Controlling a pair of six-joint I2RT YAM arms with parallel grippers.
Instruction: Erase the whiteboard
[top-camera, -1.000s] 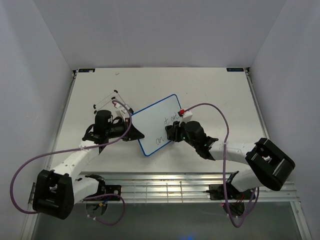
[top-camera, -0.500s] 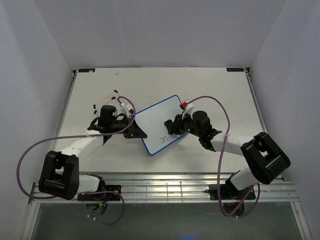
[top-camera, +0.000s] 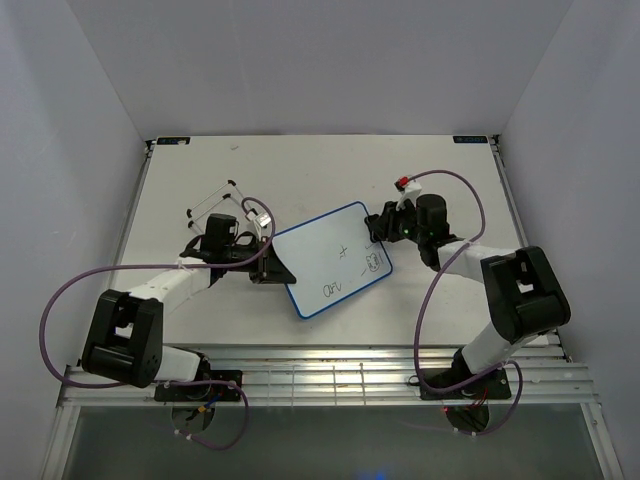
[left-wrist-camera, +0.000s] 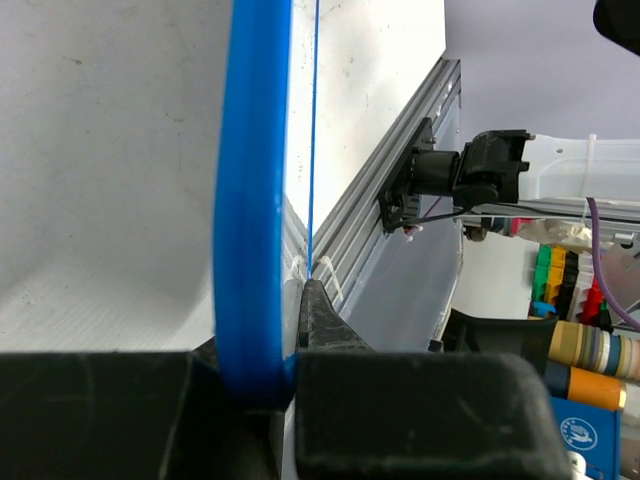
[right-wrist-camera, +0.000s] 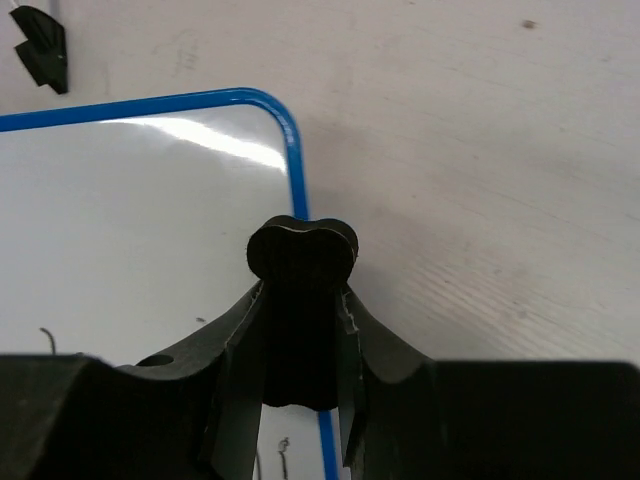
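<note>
Two grippers are flanking the blue-rimmed white rectangular whiteboard (top-camera: 318, 262) in the middle of the white table (top-camera: 300, 165). The left gripper (top-camera: 272, 269) is clamping its left edge. The right gripper (top-camera: 379, 227) is pinching a small black eraser block (right-wrist-camera: 300, 250) over its far-right corner. A thin white wire stand (top-camera: 214, 198) is sitting just far-left of it.

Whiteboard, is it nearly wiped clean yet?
Not yet. Done: the left gripper is shut on the whiteboard by its blue edge, steadying it, and the right gripper is shut on a black eraser. In hand: the eraser sits by the board's far right corner. Left: black scribbles show on the board and need wiping.
</note>
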